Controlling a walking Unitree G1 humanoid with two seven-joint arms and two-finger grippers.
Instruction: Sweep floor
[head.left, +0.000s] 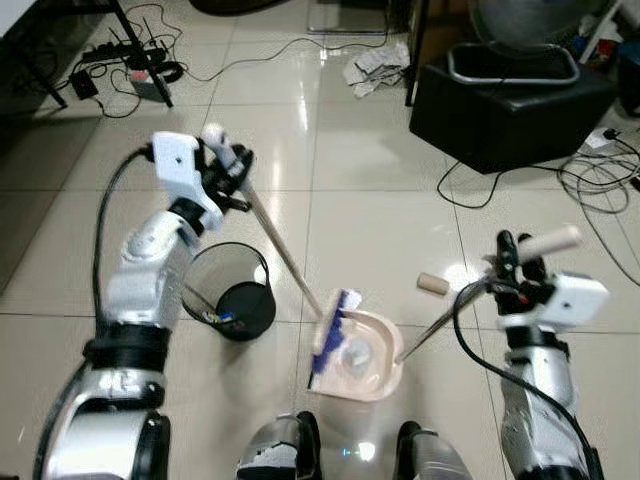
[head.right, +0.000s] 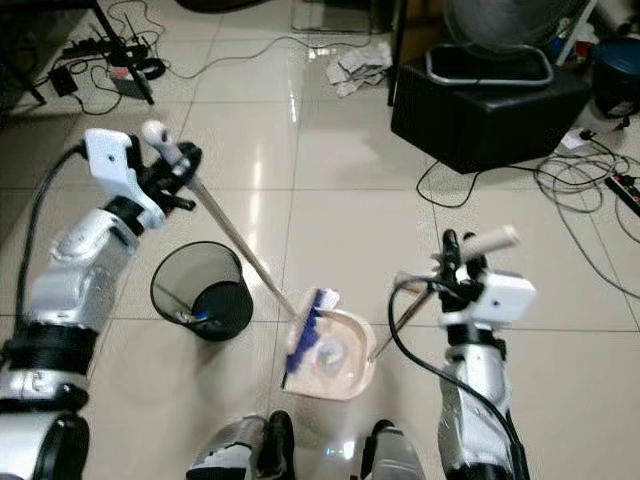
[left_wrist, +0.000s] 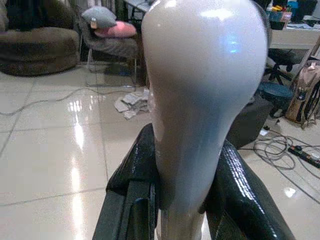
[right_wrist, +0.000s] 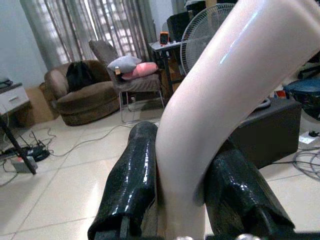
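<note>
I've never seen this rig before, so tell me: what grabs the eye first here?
Just in front of the robot's feet, a pale dustpan lies on the tiled floor with a blue-bristled broom resting in it. The left gripper clamps the broom's handle, the right gripper the dustpan's. A black mesh wastebasket stands beside the left arm.

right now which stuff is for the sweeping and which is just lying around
For the job:
- broom, held by the left tool
- dustpan, handle held by the right tool
- mesh bin

Lying about:
- crumpled paper
- small cylinder
- black box
- cables
</note>
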